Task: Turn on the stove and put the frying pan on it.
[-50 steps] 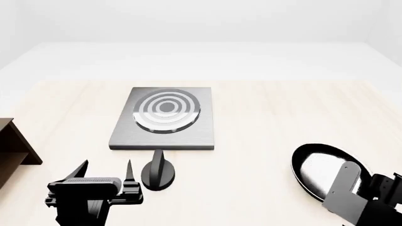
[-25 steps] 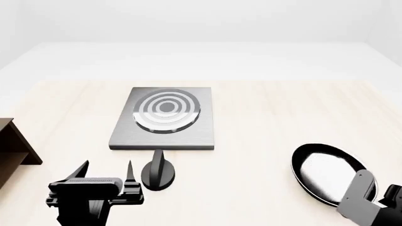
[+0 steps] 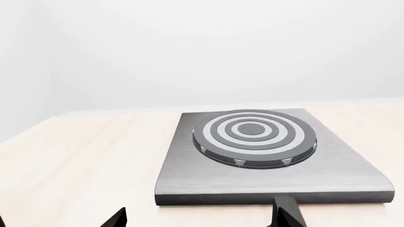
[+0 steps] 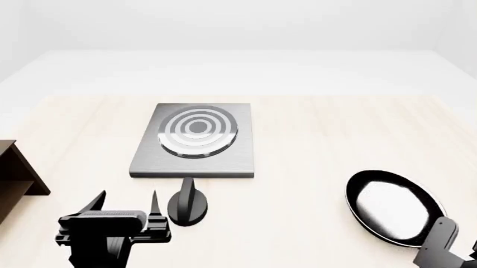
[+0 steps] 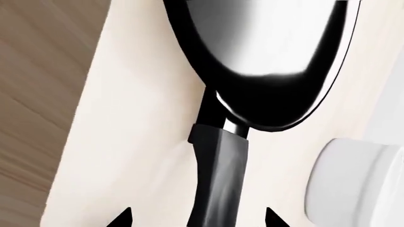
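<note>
Head view: stove (image 4: 195, 140) is sitting mid-bench toward the far edge, its black knob (image 4: 187, 202) just off the plate's near edge, untouched. Left gripper (image 4: 127, 203) is hovering beside the knob, jaws spread, nothing btwn them. Frying pan (image 4: 390, 205) is lying near the bench's near right corner, well apart from the stove; right arm is barely showing at the frame corner, handle hidden there. Right wrist view is filling that in: pan handle (image 5: 218, 175) is running btwn the right gripper's (image 5: 197, 218) spread tips; contact can't be told. A white round object (image 5: 353, 182) is sitting near the pan. Brown shelf (image 4: 17, 173) is at the bench's left edge.
</note>
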`<state>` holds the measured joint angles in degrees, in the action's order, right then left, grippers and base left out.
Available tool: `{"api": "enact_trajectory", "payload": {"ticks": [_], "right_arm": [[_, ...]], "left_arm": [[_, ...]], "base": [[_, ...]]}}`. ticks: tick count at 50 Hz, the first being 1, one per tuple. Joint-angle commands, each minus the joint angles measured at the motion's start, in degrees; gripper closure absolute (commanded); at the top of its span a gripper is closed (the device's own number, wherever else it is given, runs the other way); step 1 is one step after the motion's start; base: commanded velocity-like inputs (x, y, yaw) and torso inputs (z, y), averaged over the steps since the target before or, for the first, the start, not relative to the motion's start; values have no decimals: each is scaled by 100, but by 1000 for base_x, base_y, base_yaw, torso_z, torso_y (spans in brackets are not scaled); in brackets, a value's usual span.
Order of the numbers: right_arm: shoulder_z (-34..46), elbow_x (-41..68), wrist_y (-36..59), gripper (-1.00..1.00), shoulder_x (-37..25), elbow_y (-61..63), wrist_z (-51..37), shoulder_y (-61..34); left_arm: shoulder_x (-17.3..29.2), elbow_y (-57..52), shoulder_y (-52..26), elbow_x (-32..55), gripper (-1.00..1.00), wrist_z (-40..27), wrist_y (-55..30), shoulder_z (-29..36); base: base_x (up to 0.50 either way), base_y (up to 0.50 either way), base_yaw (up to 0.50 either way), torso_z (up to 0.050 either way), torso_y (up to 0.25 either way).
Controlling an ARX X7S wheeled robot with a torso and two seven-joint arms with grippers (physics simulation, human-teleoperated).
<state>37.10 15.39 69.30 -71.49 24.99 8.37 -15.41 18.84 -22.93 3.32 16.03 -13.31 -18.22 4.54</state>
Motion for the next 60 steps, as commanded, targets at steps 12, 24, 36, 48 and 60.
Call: {"api": "enact_trajectory", "payload": {"ticks": [12,24,36,48,60], "right_arm": [[-311,69,-976,-100,281,-929,-426,379],[-287,75,-1092,100,317,-835,-334,326],[-578,416,-1001,100,-8,-258,-64,166],[-966,700,-645,100,-365,424,394,-465],[-1086,656,-151,100,-469,976,814,-1246]], "left_arm": [[30,32,-17,-21,-100,-50,6,67],[45,50,-23,-8,-100,-64,15,91],[83,3,-21,27,-100,-80,-2,83],[121,-99,-14,44,-100,-128,-40,71],[144,-130,1,70,-100,-151,-40,67]], "base": [[4,-1,1,0,0],[0,0,1,-1,0],[1,1,2,0,0],[0,0,2,0,0],[0,0,2,0,0]]}}
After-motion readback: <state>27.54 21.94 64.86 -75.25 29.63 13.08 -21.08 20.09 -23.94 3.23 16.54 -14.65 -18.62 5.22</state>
